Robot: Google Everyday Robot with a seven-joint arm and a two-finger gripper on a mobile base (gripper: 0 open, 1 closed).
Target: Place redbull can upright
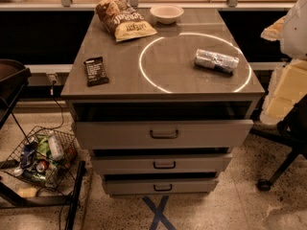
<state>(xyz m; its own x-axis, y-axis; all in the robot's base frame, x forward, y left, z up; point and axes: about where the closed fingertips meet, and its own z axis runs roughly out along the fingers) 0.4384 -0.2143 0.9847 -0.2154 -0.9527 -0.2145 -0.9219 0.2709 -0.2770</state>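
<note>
The redbull can (216, 61) lies on its side on the grey cabinet top (120, 80), right of centre, inside a bright ring of light. Its long axis runs left to right and slightly toward me. It is silver and dark blue. My open gripper is in view. Its pale fingers and part of my arm (289, 80) show at the right edge, beside the cabinet and to the right of the can, not touching it.
A dark snack bar (96, 71) lies at the top's left edge. A chip bag (123, 18) and a white bowl (166, 13) sit at the back. The top drawer (163, 133) is pulled out. A wire basket (41, 159) stands at the lower left, a chair base (278, 171) at the right.
</note>
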